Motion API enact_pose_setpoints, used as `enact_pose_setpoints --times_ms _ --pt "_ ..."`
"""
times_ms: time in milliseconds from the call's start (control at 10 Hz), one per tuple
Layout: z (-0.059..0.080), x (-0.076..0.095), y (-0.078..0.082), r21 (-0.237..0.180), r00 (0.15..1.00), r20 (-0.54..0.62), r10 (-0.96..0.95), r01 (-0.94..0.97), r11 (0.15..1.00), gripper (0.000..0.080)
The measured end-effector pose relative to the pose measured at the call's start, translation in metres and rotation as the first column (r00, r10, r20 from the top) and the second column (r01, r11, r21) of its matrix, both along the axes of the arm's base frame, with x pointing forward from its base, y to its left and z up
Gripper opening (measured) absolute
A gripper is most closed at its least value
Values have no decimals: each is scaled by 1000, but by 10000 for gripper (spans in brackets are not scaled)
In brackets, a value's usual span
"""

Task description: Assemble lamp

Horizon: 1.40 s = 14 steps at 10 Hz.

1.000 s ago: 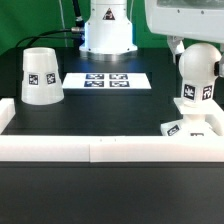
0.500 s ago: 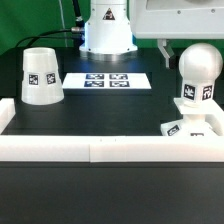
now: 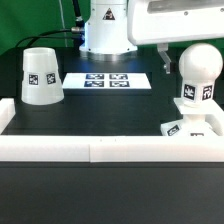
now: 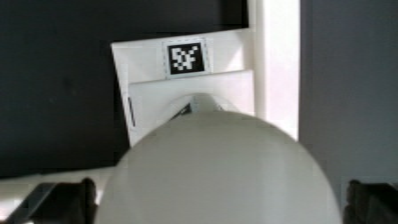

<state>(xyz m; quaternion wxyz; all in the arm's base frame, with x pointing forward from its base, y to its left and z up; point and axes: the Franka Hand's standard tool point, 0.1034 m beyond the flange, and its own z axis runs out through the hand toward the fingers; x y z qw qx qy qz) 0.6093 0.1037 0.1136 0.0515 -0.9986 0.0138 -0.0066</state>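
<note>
The lamp's rounded bulb stands upright on its short neck on the flat square base at the exterior view's right. The tapered cone shade stands apart at the left. My gripper is down around the bulb's upper part; one dark finger shows beside it. In the wrist view the bulb fills the space between my two fingers, which stand wide apart on either side of it. The gripper is open and holds nothing. The base with one tag lies beyond.
The marker board lies flat in the middle of the black table. A white rail runs along the front and up the left side. The robot's white pedestal stands at the back.
My gripper has stayed around the bulb's upper part. The bulb stays upright on the base. The shade has not moved.
</note>
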Motion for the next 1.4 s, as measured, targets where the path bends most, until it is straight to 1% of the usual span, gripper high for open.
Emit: enact_pose_setpoints --times_ms 200,300,600,700,1000,1100,1200,1300,1400 --pt "1 1 3 -29 983 19 182 -182 983 698" --pt "1 1 3 -43 956 27 291 -290 956 698" --pt "1 1 0 -54 861 39 506 -504 862 698" --pt "0 1 1 -55 849 39 527 -525 850 698" --pt "0 1 -2 -72 753 39 657 -653 754 698" --pt "0 1 -1 -81 739 34 673 -669 738 698" --pt "0 1 -3 -94 690 28 723 -718 690 698" --pt "1 2 -4 -97 658 26 752 -748 657 698" --pt "2 2 -1 -106 662 18 749 -744 660 698"
